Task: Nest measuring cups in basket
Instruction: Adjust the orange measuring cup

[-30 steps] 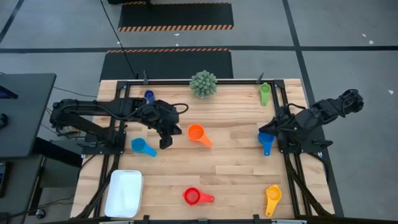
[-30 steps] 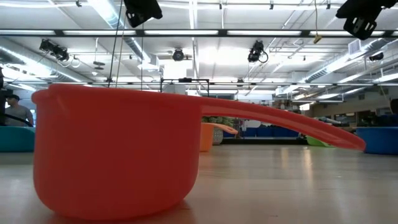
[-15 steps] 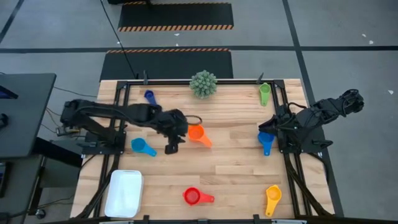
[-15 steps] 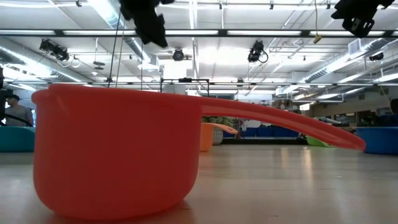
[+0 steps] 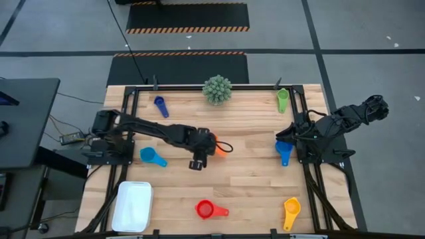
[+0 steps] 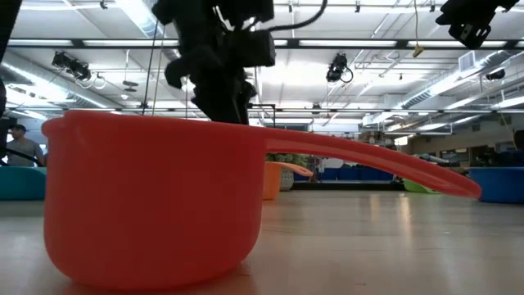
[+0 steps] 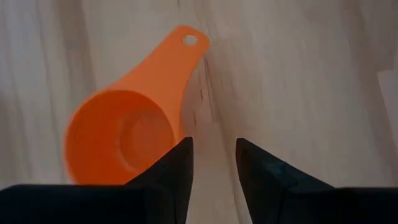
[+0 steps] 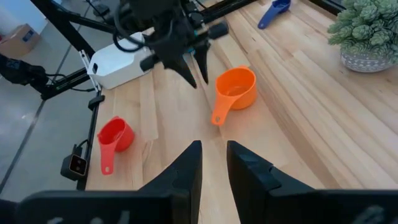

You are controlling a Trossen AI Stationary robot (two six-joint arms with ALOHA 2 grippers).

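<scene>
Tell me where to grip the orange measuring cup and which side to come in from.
Grip the orange measuring cup by its rim, coming straight down from above. It stands upright with its mouth open upward, so one finger can go inside the bowl and one outside the wall. The left pincer is open right beside the bowl, where the flat handle joins it; that handle lies low, harder to pinch.

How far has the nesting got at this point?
Nothing is done: the basket holds no cups, and all seven sit apart on the table. In hand: the left gripper, fingers open, is beside the orange cup but not gripping it. The right gripper waits at the right edge. Left: the orange, red, yellow, green, dark blue and two light blue cups.
</scene>
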